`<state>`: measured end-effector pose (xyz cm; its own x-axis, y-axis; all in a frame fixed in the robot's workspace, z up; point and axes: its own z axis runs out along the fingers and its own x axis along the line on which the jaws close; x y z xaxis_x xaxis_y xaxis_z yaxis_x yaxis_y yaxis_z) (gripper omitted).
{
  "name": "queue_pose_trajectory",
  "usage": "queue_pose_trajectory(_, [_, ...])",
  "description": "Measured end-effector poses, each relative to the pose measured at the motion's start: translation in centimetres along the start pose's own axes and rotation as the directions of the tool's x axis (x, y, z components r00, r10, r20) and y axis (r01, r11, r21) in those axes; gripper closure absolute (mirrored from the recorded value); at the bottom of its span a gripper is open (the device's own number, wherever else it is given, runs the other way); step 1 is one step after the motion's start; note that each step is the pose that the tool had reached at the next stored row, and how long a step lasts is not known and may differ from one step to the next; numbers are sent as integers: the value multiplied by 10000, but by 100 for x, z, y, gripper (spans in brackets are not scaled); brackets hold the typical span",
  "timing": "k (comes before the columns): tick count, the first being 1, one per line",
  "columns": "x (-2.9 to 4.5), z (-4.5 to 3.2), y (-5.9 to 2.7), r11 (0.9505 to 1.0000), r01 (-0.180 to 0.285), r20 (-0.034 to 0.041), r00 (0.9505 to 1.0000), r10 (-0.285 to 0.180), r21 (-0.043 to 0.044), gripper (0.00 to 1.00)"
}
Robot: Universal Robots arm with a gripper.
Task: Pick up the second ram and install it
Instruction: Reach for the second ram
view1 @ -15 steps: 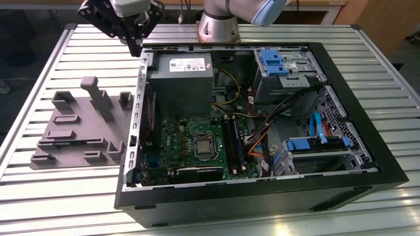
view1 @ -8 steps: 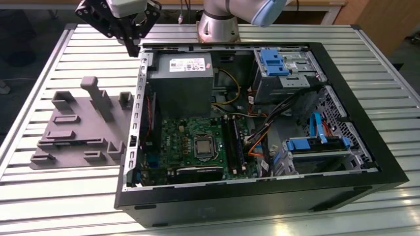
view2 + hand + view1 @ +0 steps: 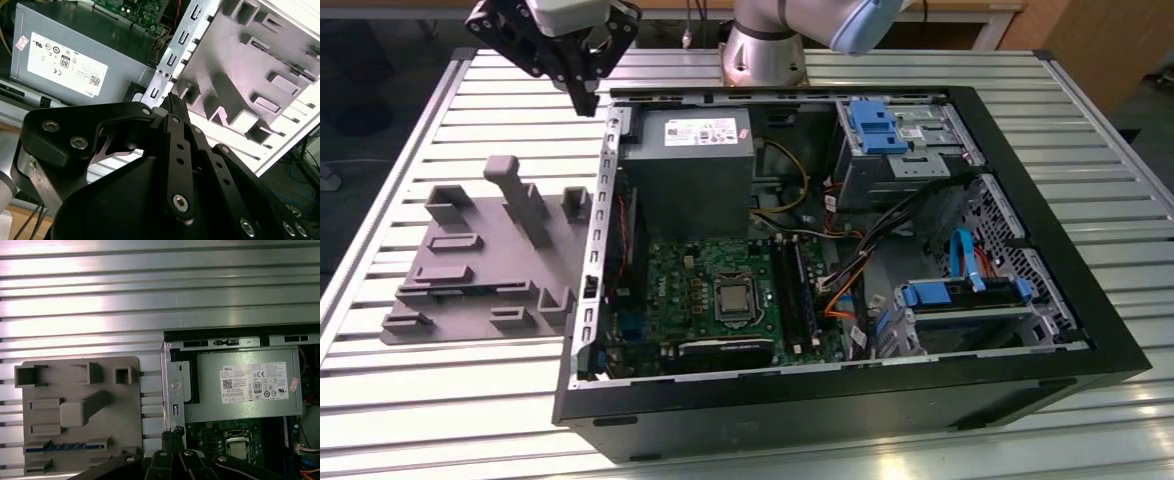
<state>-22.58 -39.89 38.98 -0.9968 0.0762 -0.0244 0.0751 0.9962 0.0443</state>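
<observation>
**Q:** Where did the second ram (image 3: 65, 446) lie?
**A:** In a slot of the grey tray (image 3: 467, 300), at the exterior view's left, untouched.
**Q:** And your gripper (image 3: 591, 100)?
**A:** You held its fingers closed together, gripping nothing, above the far-left corner of the open computer case (image 3: 1067, 330), near the power supply (image 3: 687, 180).

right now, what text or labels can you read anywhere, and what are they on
White label on the grey metal power supply box: fine print, too small to quote.
Small pink sticker on that box: unreadable.
Grey moulded plastic tray and thin blue circuit-board stick on it: no print visible.
</observation>
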Motion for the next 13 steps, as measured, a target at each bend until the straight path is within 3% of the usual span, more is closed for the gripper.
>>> queue_pose_trajectory(13, [116, 1, -9, 10000, 0, 0, 10000, 0, 0, 89])
